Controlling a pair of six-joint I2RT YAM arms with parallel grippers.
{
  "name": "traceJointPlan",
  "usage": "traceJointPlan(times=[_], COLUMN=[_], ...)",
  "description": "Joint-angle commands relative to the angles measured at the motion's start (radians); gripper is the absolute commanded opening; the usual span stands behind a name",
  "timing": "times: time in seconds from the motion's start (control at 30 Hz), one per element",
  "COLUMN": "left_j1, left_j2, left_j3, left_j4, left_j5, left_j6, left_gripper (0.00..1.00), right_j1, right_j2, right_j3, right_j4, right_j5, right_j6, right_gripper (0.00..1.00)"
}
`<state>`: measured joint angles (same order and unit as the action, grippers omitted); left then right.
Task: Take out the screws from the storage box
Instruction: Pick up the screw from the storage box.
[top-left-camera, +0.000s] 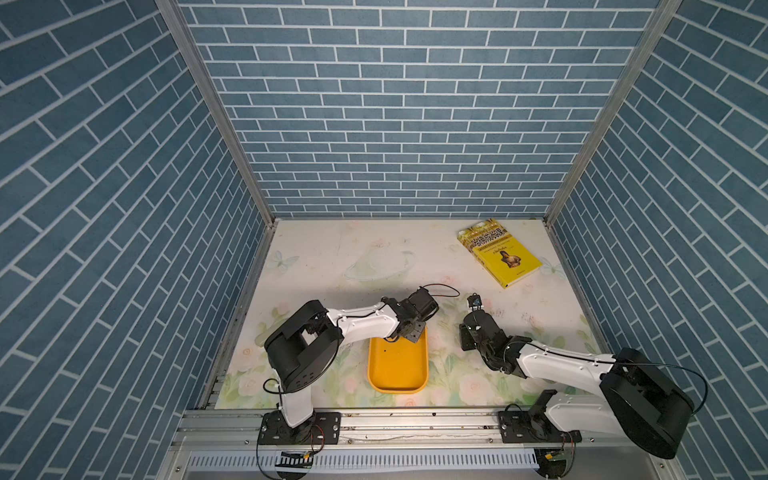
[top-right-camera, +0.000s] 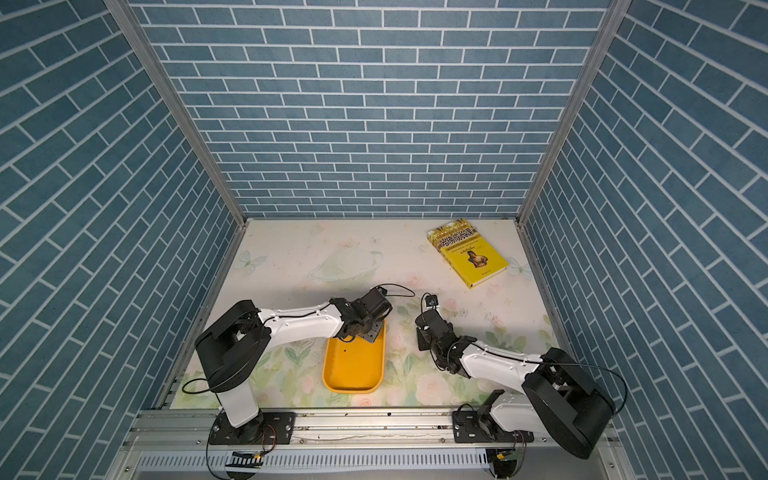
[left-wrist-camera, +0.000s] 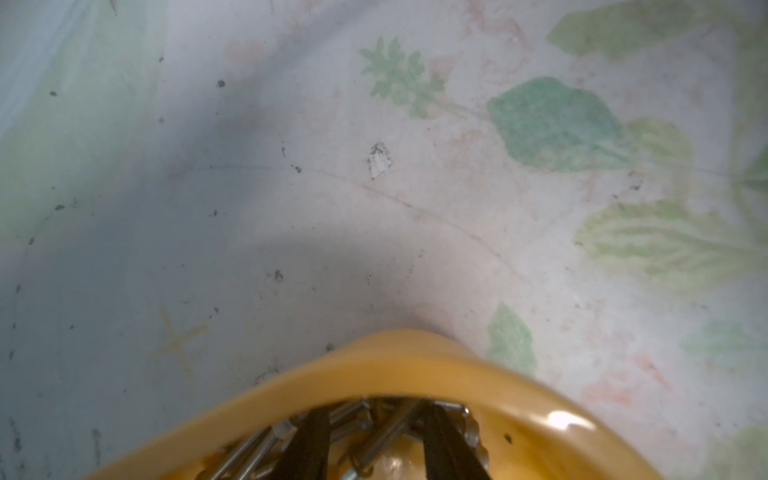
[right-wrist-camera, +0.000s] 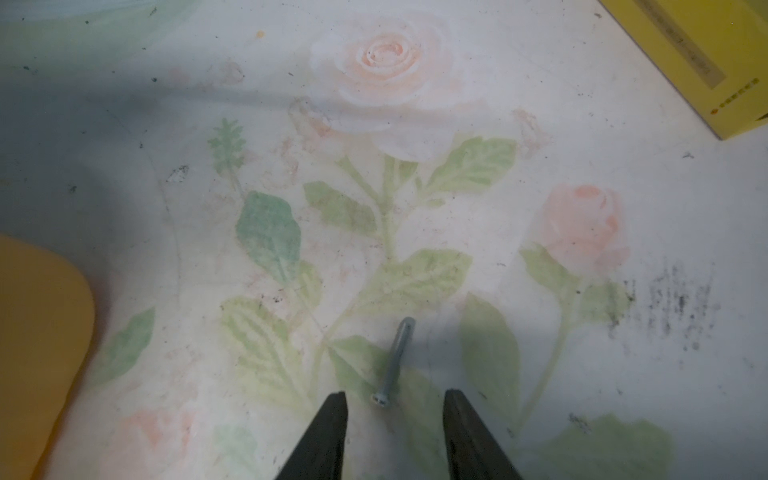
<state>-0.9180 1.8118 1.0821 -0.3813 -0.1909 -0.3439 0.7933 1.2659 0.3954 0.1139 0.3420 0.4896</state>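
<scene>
The slim silvery metal screws (left-wrist-camera: 253, 451) lie heaped in the far rounded end of the shallow orange-yellow plastic storage box (left-wrist-camera: 395, 357), and my left gripper (left-wrist-camera: 374, 415) is down in that heap. Its jaws stand apart, with several screws crossing the gap. I see nothing pinched yet.

One more silvery screw (right-wrist-camera: 397, 353) is already out. It lies flat on the flower-printed table mat (right-wrist-camera: 540, 104), head toward my right gripper (right-wrist-camera: 395, 392), just ahead of the parted tips and not held.

I judge we are mid-task, at the pick, with most of the heap still to come out. Next, the left jaws need to close on a single shank rather than a bundle, then lift straight up before travelling.

The box rim curves right ahead of the left fingertips and close to them, so a forward drag would shove screws against the wall or push the box along. Beyond that rim the mat is bare, which gives good room for a drop. In both top views the rest of the box floor (top-left-camera: 397, 370), back toward the left arm's base, looks nearly bare.

The right gripper hangs beside the box's far end, clear of it. The glossy yellow paperback book (top-left-camera: 505, 257) lies well apart, ahead of the right gripper.
</scene>
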Motion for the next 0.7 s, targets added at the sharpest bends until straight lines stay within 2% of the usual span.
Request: traceJointPlan(times=[0.0,0.17,0.5,0.67], left_j1=[0.008,0.008,0.008,0.008], left_j2=[0.021,0.032,0.055,0.057], left_j3=[-0.013,-0.026,-0.05,-0.054], left_j4=[-0.005,-0.004,0.005,0.01], left_j5=[0.015,0.037,0.056,0.056], left_j6=[-0.007,-0.016,-0.028,-0.032], left_gripper=[0.41,0.38,0.25,0.13], right_j1=[-0.003,-0.003,-0.003,-0.003], right_j2=[0.003,0.004,0.012,0.006], right_j3=[0.023,0.024,0.026,0.026], right_j4=[0.007,0.007,0.009,0.01], right_j5=[-0.006,-0.011,-0.021,-0.026], right_j6=[-0.021,-0.022,-0.023,-0.026], right_gripper=[0.43,0.43,0.43,0.43])
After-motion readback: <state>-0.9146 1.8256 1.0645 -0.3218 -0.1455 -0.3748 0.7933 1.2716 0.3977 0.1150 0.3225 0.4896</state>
